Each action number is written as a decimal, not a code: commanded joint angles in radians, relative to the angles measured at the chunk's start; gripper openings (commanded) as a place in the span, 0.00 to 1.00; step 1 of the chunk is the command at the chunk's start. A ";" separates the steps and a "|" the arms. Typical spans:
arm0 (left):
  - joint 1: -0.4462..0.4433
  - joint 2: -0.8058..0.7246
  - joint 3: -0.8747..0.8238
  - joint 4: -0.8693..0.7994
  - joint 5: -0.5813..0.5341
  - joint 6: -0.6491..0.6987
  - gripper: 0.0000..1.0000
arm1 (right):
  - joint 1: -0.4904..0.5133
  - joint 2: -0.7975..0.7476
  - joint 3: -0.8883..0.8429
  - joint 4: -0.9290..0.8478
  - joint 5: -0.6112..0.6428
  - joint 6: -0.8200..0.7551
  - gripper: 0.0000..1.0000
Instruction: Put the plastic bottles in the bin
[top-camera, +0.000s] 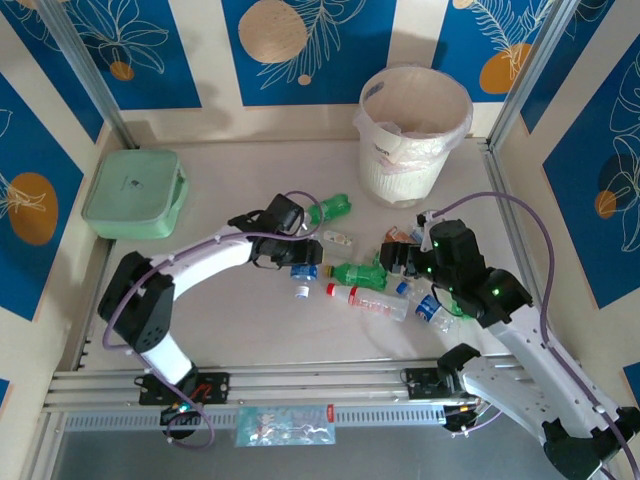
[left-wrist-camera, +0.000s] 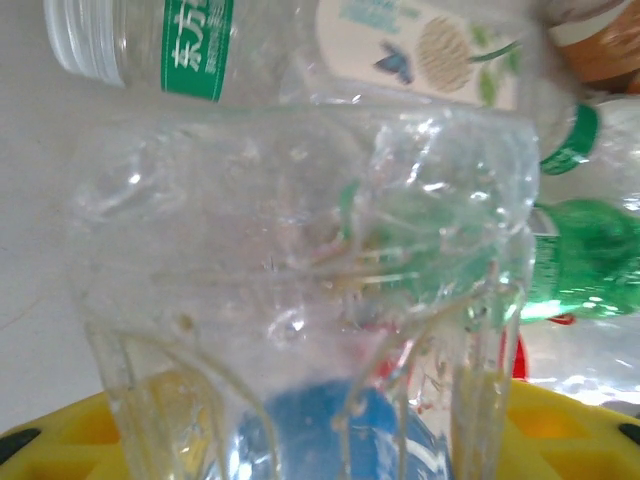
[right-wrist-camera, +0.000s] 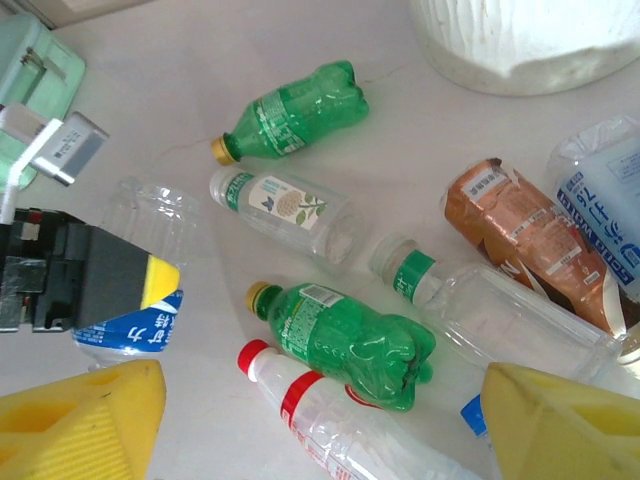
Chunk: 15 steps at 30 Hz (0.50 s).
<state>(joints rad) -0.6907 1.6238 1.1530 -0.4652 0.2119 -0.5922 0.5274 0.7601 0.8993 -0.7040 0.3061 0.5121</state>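
pinching crinkly clear bottle (left-wrist-camera: 300, 250), left fingers (left-wrist-camera: 572, 422)

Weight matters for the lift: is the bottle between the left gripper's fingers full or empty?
Looks empty: the clear bottle is see-through and crumpled, with no liquid level visible.

Through the left wrist camera the crumpled clear plastic bottle with a blue label (left-wrist-camera: 300, 230) sat blurred close to the lens, its lower end cut off, the yellow pads (left-wrist-camera: 60, 440) of the left claw (left-wrist-camera: 320, 430) mostly hidden behind it. Through the right wrist camera the round white plastic bin (right-wrist-camera: 520, 45) was cut off at the top edge.
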 joint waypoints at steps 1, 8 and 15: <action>-0.007 -0.056 0.004 -0.039 0.010 0.026 0.44 | -0.007 -0.018 0.038 -0.017 -0.015 -0.015 0.83; -0.007 -0.178 0.010 -0.053 0.009 0.029 0.43 | -0.007 -0.018 0.038 -0.005 -0.039 -0.019 0.83; -0.008 -0.271 0.058 -0.059 0.041 0.048 0.43 | -0.006 -0.015 0.009 0.036 -0.085 -0.006 0.83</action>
<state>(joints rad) -0.6907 1.3968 1.1702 -0.5144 0.2203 -0.5674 0.5274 0.7544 0.9112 -0.6983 0.2638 0.5056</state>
